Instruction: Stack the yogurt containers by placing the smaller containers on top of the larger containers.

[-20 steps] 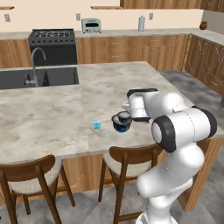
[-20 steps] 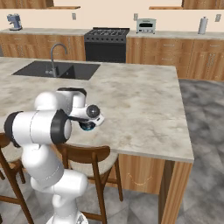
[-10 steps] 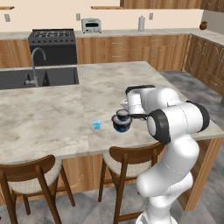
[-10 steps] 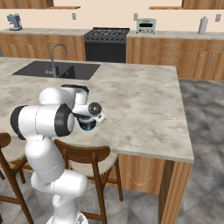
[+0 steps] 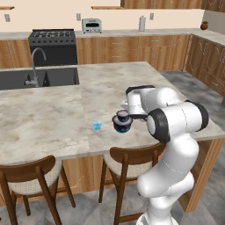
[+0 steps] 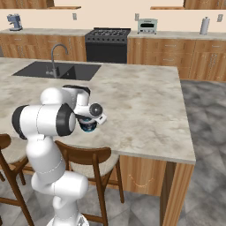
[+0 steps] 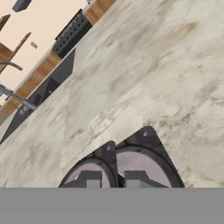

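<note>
The gripper is pressed together, and from the hand view I judge that it pinches the rim of the narrower tub: a dark rim runs up between the two tips, with pale grey tops on either side. That tub sits directly under the gripper, over the widest tub, though I cannot tell whether they touch.

Over the last second the tubs barely shift. The jaws and the arm's elbow barely move either, and the tubs are still held up over the counter, so I read the stack as not yet placed and release as not yet due.

The light-blue cup stands on the counter apart from the gripper, on the sink side, not yet stacked.

The left base view shows the cup and both tubs. In the right base view the hand covers all but the blue wall of the widest tub.
</note>
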Motion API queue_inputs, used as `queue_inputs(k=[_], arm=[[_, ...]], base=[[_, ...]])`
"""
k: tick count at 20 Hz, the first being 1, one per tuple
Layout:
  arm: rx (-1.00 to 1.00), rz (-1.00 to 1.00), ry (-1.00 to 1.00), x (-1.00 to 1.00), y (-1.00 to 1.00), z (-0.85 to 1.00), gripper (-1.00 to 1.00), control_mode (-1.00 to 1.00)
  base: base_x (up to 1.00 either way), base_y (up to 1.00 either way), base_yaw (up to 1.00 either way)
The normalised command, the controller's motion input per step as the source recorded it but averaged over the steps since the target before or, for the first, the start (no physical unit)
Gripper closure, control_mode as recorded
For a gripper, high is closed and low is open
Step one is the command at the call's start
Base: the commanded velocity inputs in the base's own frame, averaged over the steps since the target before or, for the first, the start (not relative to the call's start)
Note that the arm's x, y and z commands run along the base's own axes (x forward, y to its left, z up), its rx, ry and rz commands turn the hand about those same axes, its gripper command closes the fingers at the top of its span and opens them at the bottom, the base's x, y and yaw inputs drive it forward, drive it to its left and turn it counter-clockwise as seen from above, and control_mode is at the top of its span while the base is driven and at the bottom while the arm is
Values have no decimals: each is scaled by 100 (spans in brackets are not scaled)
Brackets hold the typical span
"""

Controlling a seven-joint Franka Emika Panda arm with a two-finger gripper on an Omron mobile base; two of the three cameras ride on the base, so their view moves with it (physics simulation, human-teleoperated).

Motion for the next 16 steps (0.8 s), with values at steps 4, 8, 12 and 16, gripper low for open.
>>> queue_inputs(k=[4, 8, 12, 16], arm=[[0, 0, -1, 14, 2, -16, 100, -100], [0, 0, -1, 2, 0, -6, 100, -100], [0, 0, 0, 0, 0, 0, -100, -100], [0, 0, 0, 0, 0, 0, -100, -100]], base=[[0, 0, 0], [0, 0, 0], [0, 0, 0], [0, 0, 0]])
